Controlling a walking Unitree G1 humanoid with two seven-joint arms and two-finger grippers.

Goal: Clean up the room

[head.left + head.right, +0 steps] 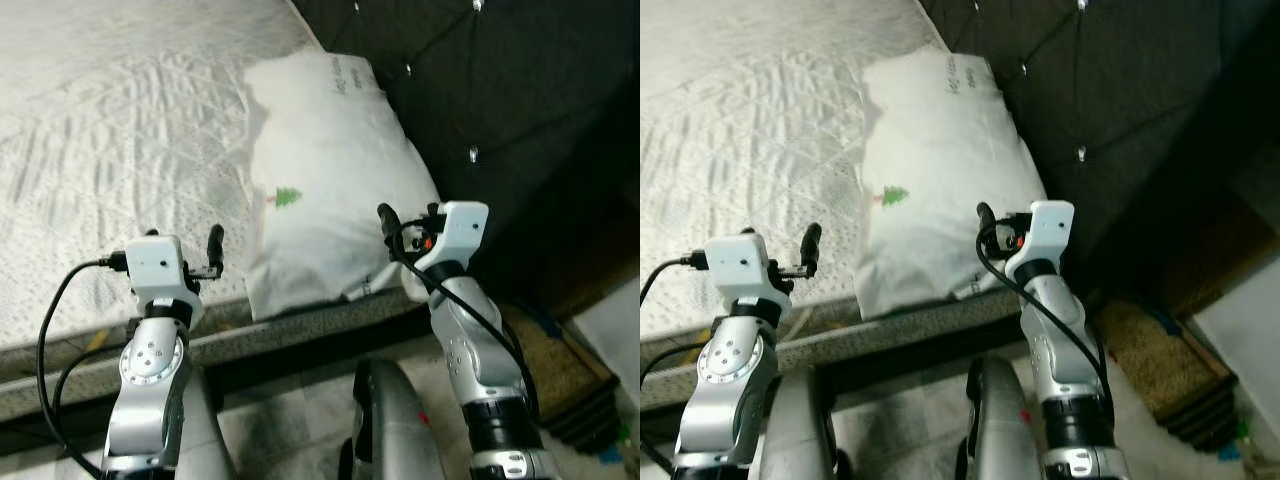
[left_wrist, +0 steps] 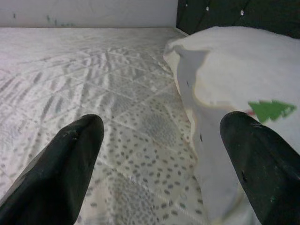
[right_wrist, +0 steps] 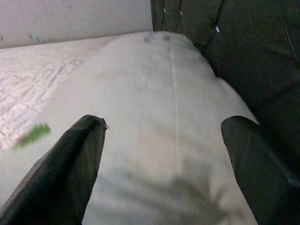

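We are reaching for the pillow [image 1: 330, 180] on the bed [image 1: 120, 150]: right end effector [image 3: 161, 164] spread at its near end, left end effector [image 2: 159, 164] spread at nine o'clock. Best gripping both edges evenly.

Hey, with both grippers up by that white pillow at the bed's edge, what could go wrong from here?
1. The white pillow with the green tree print overhangs the edge of the grey quilted mattress; a nudge might tip it to the floor.
2. The right gripper is open close to the pillow, beside the dark tufted headboard; reaching further may bump it.
3. The left gripper points at the pillow's edge, so a pinch may catch only loose fabric.
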